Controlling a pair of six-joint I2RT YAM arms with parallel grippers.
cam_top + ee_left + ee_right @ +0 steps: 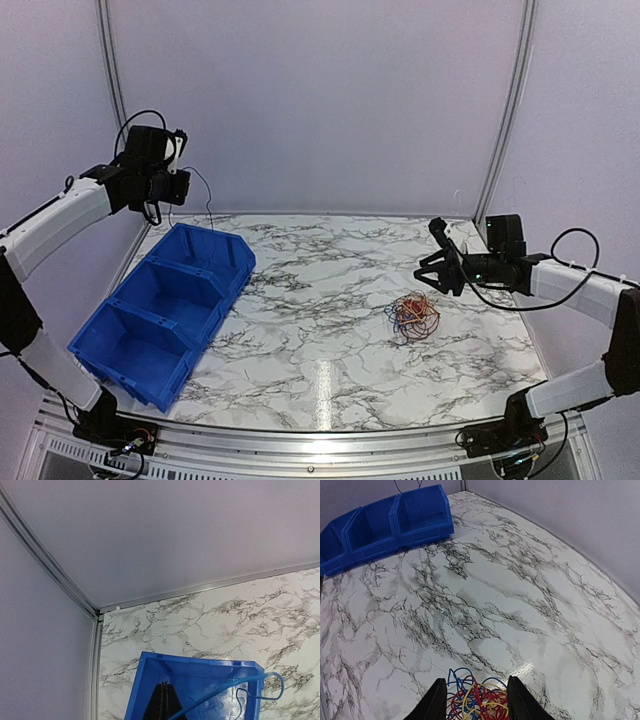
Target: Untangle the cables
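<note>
1. On the white marble-patterned tabletop (330, 370), toward the right side, the fist-sized tangle of thin orange, red, blue and yellow cables (413, 318) lies in one loose clump.
2. The right tool (476, 682) hangs just beyond and above that clump. Its two black fingers (436, 702) stand moderately apart with nothing between them, and through its wrist camera I see the clump framed in the gap. It looks clear of the wires, though I cannot be sure.
3. On the left side the row of three joined blue plastic bins (232, 270) runs diagonally away from me, well apart from the tangle.
4. Farthest and highest, the left tool (165, 700) is raised above the far bin. Its fingers are pressed together, pinching a single thin blue cable (235, 684).
5. That cable trails from the fingers across the far bin, and its end bends back and hangs down over that bin. I cannot tell whether the end touches the bin.
</note>
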